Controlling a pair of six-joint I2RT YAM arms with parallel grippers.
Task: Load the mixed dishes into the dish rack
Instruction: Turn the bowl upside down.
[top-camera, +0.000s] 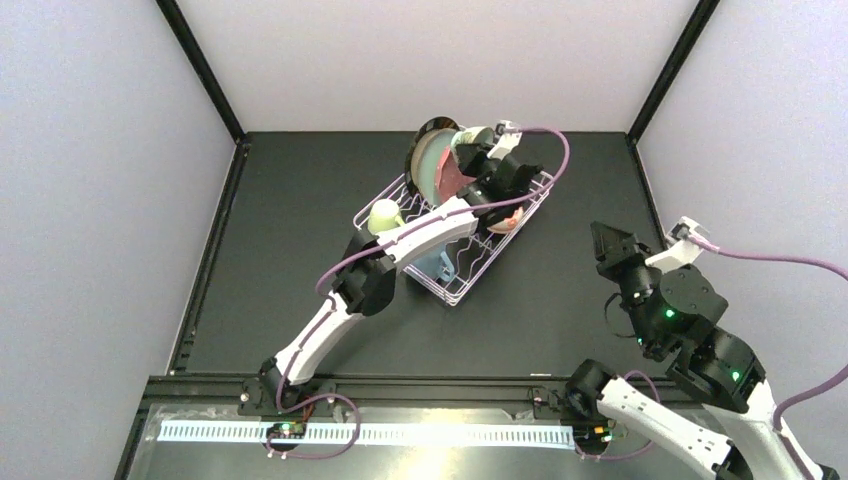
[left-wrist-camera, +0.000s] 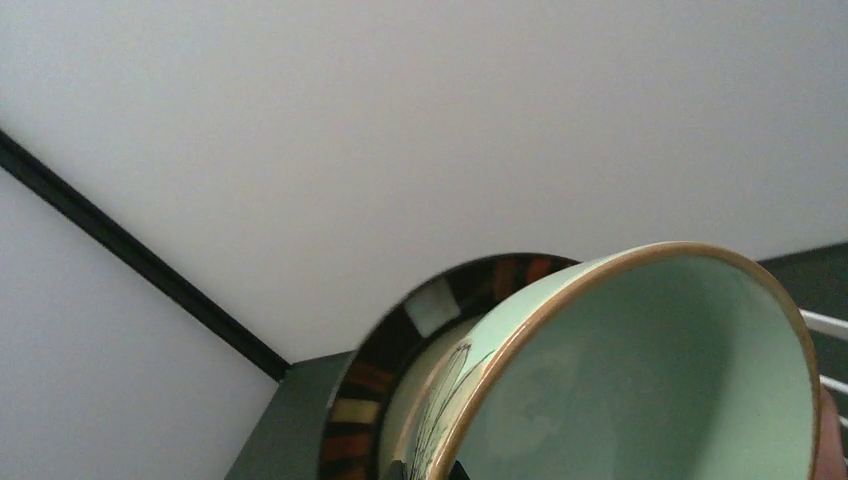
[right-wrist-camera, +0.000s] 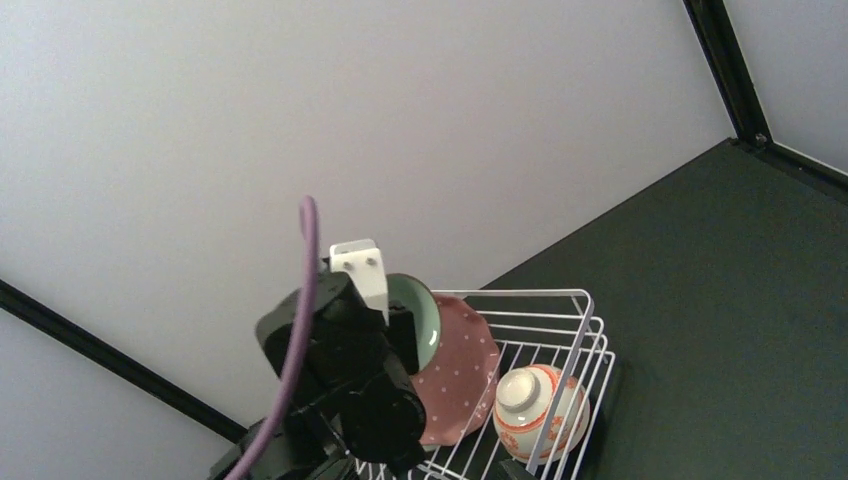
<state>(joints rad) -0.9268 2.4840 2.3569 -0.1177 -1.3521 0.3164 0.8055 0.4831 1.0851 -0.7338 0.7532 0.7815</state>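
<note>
Your left gripper (top-camera: 477, 155) is clenched on the rim of the mint-green glazed bowl (left-wrist-camera: 650, 390). It holds the bowl tilted at the far end of the white wire dish rack (right-wrist-camera: 520, 292), with the bowl's mouth facing the left wrist camera. Just behind the bowl, the cream plate with the dark striped rim (left-wrist-camera: 395, 340) stands on edge. Beside it are the teal flower plate (top-camera: 424, 168) and the pink dotted scalloped plate (right-wrist-camera: 462, 370). The red-orange patterned bowl (right-wrist-camera: 535, 400) lies in the rack next to the pink plate. The lime-green mug (top-camera: 383, 214) sits at the rack's left side and the blue mug (top-camera: 437, 265) at its near end. Your right gripper (top-camera: 608, 240) hangs over the dark table (top-camera: 300, 250), well apart from the rack. You cannot tell how its jaws stand.
</note>
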